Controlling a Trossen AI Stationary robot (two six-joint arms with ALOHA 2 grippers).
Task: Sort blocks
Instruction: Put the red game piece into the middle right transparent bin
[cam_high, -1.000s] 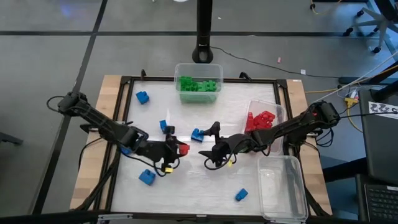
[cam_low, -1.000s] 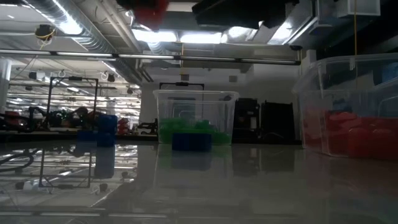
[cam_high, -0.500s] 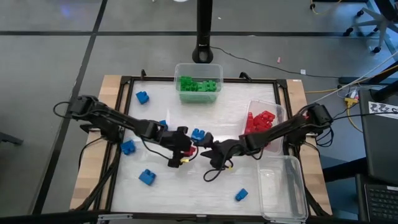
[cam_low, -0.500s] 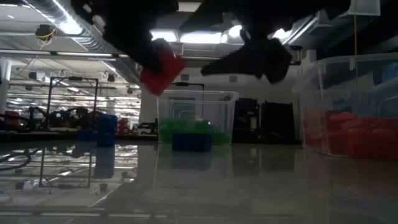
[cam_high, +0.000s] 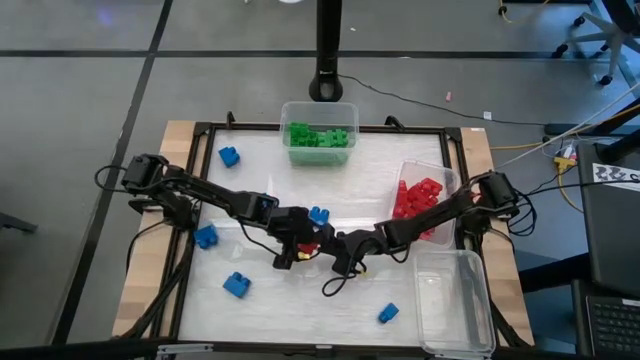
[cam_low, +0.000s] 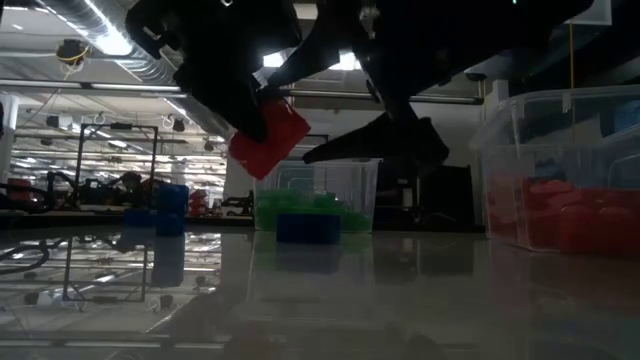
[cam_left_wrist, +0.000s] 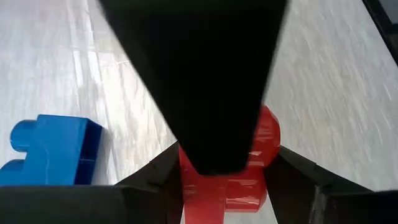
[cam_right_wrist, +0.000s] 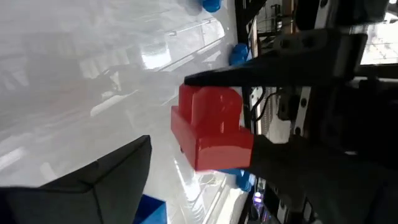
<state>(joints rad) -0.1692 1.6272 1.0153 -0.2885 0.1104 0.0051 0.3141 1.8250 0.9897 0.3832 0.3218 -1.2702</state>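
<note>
Left gripper (cam_high: 303, 240) clamped 1 red block (cam_low: 268, 138) above mid-table, while the right gripper (cam_high: 338, 246) stood wide, empty, just beside it. Risk: if the hand-off were mistimed, the block might fall among blue blocks (cam_high: 319, 215).

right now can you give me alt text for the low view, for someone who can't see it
Table-level view: the left gripper holds a red block in the air while the right gripper reaches toward it with its fingers apart. Behind sit a clear tub of green blocks, a blue block in front of it, and a tub of red blocks at right.
</note>
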